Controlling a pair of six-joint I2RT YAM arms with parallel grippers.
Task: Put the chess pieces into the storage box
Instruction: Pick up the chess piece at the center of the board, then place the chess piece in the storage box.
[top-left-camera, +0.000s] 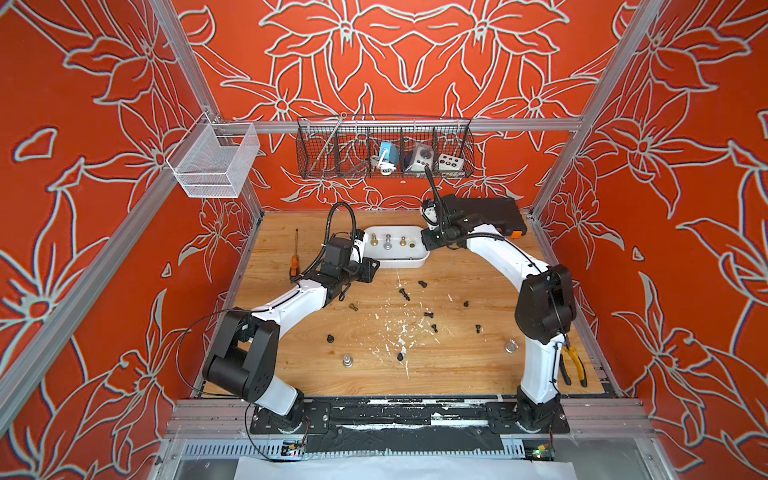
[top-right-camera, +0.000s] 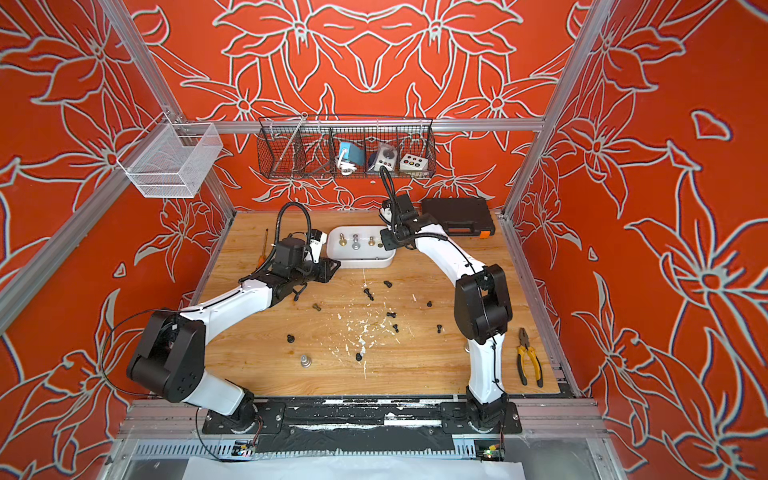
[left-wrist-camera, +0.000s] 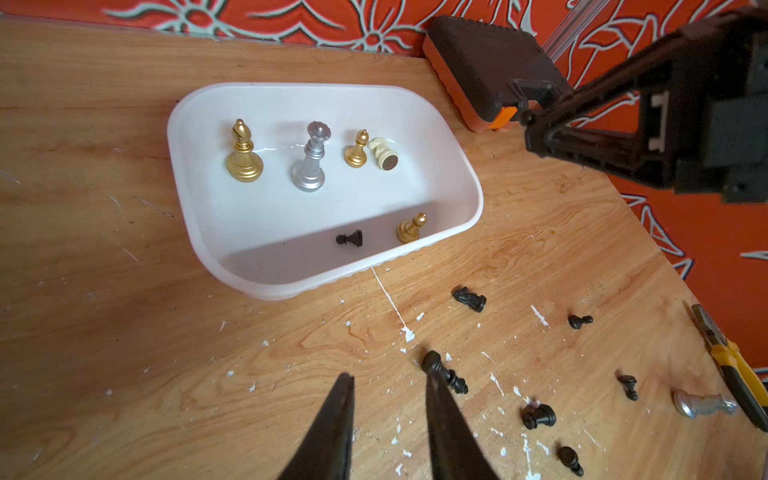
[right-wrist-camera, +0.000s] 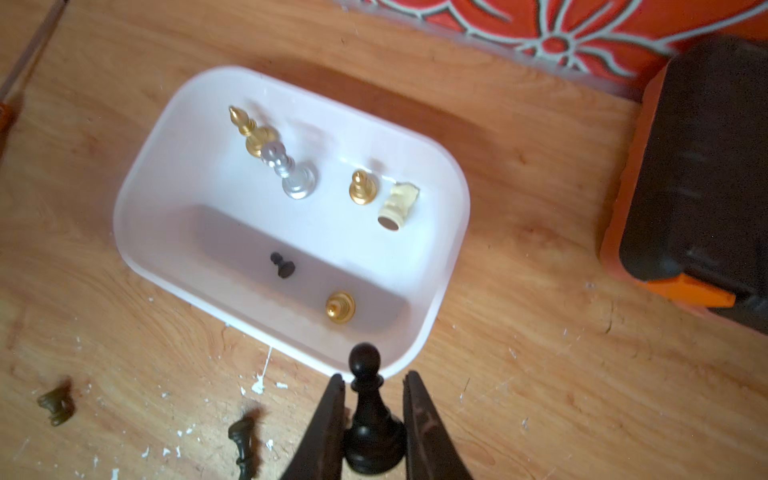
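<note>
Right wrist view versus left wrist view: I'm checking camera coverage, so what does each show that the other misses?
Right wrist only: black pawn clamped in the right jaws, olive piece lying flat. Left wrist only: pliers, fallen silver piece. Both: storage box holding six pieces, black case.

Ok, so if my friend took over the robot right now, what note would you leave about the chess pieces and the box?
Right gripper: shut on a black pawn, right at the storage box rim, not dropped in yet.
Left gripper: open and empty, above the table near the box.
Done: six pieces are in the box: three gold pieces, a silver piece, a cream piece lying down, and a small black piece.
Left: drop the pawn, then collect the loose ones: about eight small black ones, a dark brassy one and two silver ones.
</note>
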